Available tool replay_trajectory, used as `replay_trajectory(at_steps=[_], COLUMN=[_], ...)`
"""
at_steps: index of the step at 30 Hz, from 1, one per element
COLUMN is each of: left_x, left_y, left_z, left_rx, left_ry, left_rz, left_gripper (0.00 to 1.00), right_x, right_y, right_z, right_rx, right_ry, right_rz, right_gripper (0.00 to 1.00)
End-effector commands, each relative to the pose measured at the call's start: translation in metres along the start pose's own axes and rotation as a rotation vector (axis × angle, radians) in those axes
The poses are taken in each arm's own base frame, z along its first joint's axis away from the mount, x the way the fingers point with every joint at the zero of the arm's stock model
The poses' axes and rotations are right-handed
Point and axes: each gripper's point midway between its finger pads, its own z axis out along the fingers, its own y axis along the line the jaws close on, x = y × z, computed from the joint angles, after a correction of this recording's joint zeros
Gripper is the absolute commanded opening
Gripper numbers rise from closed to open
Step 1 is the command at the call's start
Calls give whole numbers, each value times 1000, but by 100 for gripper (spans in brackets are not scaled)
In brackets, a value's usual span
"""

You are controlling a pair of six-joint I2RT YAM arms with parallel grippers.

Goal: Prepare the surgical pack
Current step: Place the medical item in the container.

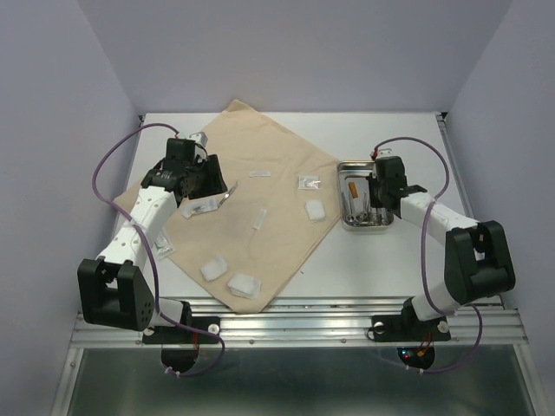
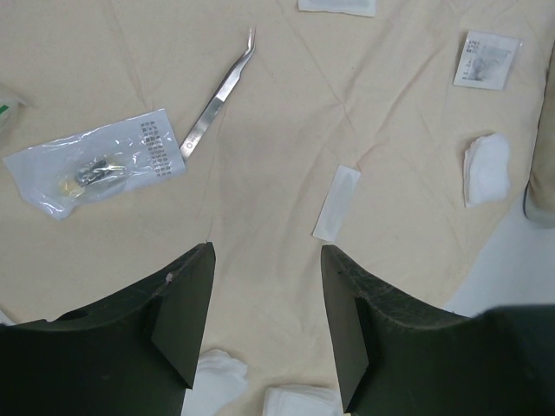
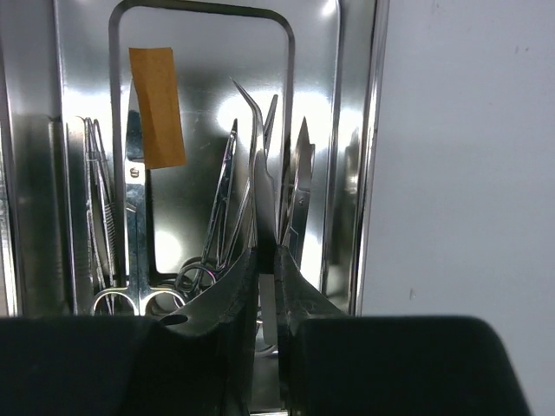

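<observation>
The beige cloth (image 1: 260, 199) lies spread on the table. Silver forceps (image 2: 217, 104) and a clear plastic packet (image 2: 95, 165) lie on it. My left gripper (image 2: 267, 260) hovers open and empty above the cloth (image 2: 277, 130), near the forceps (image 1: 224, 198). White gauze pads (image 1: 315, 211) (image 1: 244, 283) (image 2: 487, 169) are scattered on the cloth. The steel tray (image 1: 364, 227) stands to the right of the cloth and holds scissors (image 3: 130, 217) and other instruments. My right gripper (image 3: 267, 260) is over the tray (image 3: 334, 130), shut on curved silver forceps (image 3: 257, 165).
A small printed packet (image 2: 487, 59) and white strips (image 2: 336, 202) (image 1: 259, 173) lie on the cloth. An orange tape piece (image 3: 156, 108) is stuck in the tray. Bare table (image 3: 468, 173) lies right of the tray. Grey walls enclose the table.
</observation>
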Motion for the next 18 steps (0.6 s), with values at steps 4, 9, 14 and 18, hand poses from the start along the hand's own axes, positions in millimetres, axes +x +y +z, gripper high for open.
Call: replay_trajectory(at_steps=[4,9,14,18], left_x=[-11,-12,-10,-11], left_y=[-3,-3,0,-1], left_z=[-3,-6,-8,-8], left_rx=[13,10,-2,2], left_ry=[-30,-37,-40,-40], left_rz=[1,2,7,5], left_gripper=[63,63,63,63], right_x=[-32,-25,-13,-9], right_y=[30,54,70,76], right_z=[0,5,4,4], right_rx=[-163,-275,-359,-392], right_ry=[-70,-20,11,24], right_rz=[78,110,124,125], right_gripper=[1,1,1,1])
